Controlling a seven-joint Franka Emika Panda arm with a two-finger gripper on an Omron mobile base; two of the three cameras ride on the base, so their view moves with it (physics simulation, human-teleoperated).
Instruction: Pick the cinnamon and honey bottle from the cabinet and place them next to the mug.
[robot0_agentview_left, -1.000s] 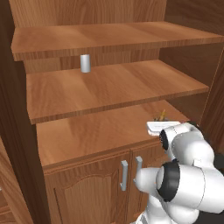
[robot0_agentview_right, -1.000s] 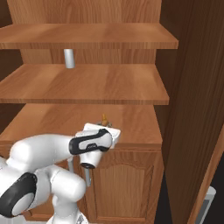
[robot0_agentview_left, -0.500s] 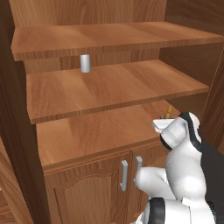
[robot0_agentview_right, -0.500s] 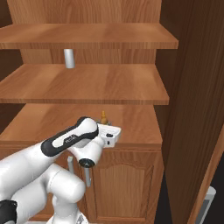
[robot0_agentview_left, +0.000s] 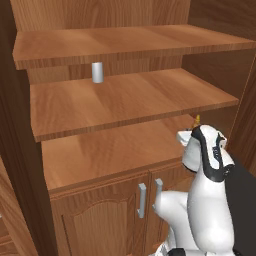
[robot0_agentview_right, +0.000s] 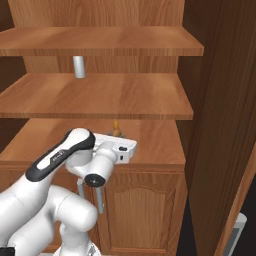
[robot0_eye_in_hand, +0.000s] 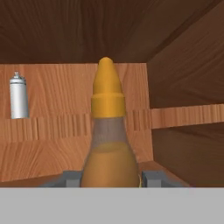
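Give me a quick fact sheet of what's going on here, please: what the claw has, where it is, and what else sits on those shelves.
Place: wooden cabinet with open shelves
Claw: gripper closed around the honey bottle
Bottle: amber, yellow pointed cap, upright, above the lowest open shelf, right side
Also there: grey cylinder on the middle shelf, far left
Below: double doors with silver handles

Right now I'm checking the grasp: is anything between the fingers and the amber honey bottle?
Nothing visible: the amber honey bottle is held directly between the two dark fingers above the wooden cabinet's lowest shelf.
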